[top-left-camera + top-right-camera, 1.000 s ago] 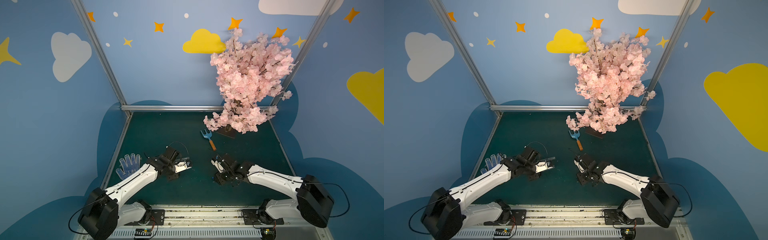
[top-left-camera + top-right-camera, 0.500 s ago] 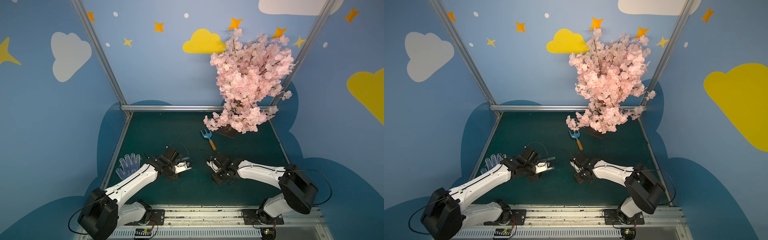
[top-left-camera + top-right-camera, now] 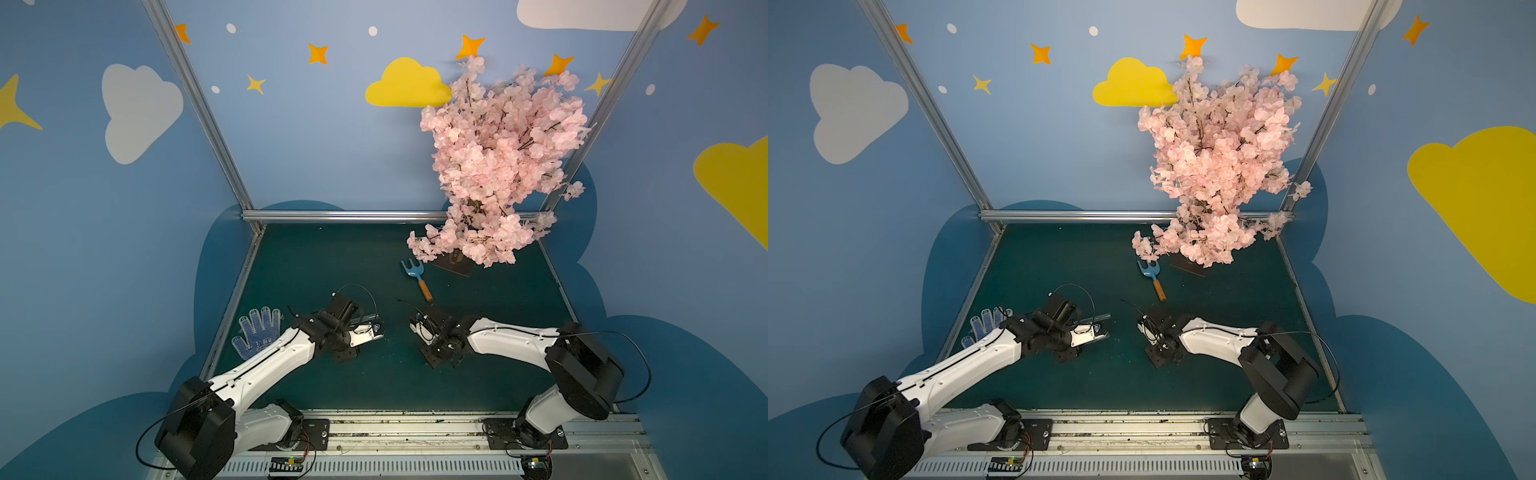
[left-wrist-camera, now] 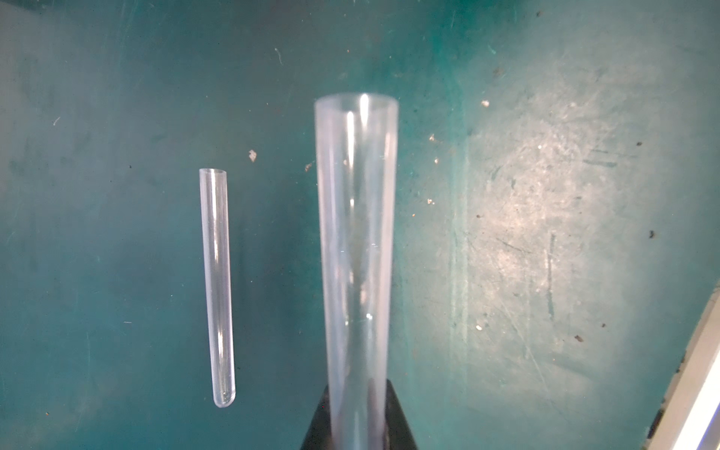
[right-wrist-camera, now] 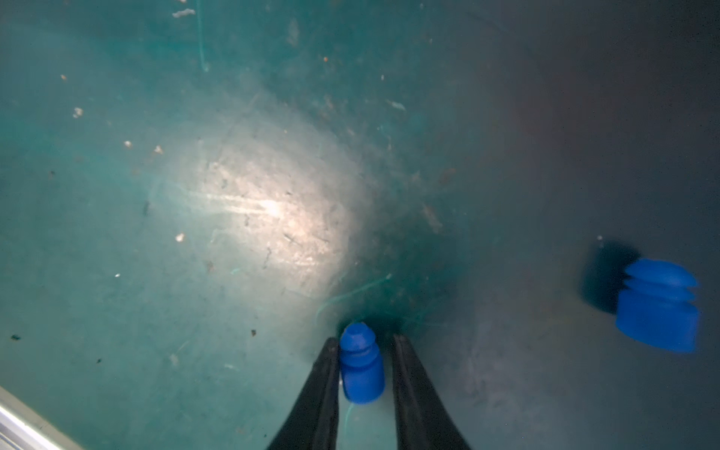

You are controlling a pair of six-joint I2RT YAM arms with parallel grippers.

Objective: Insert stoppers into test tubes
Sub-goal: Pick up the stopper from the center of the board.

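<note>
On the dark green mat (image 3: 332, 266), the left gripper (image 3: 375, 331) sits at the near left and points right, towards the right gripper (image 3: 417, 328). A bare stretch of mat lies between the two. In the left wrist view the left gripper's black jaws are clamped on the rounded-end part of one test tube (image 4: 356, 233), whose open mouth points away from the gripper and has nothing in it. The second test tube (image 4: 218, 288) lies flat on the mat just beside the held one and roughly parallel to it, with its mouth open and facing the same way. In the right wrist view the right gripper's jaws stand apart, low over the mat, with one blue stopper (image 5: 360, 366) between them. One finger (image 5: 323, 385) touches the stopper's side, while a narrow gap shows between the stopper and the other finger (image 5: 413, 385). The second stopper (image 5: 658, 307) lies on its side on the mat, well apart from the gripper. Farther back, a light-blue garden fork (image 3: 417, 276) with an orange handle lies beyond the right gripper. A pink blossom tree (image 3: 498, 166) stands in the far right corner. A dotted glove (image 3: 257, 332) rests at the mat's left edge beside the left arm.
</note>
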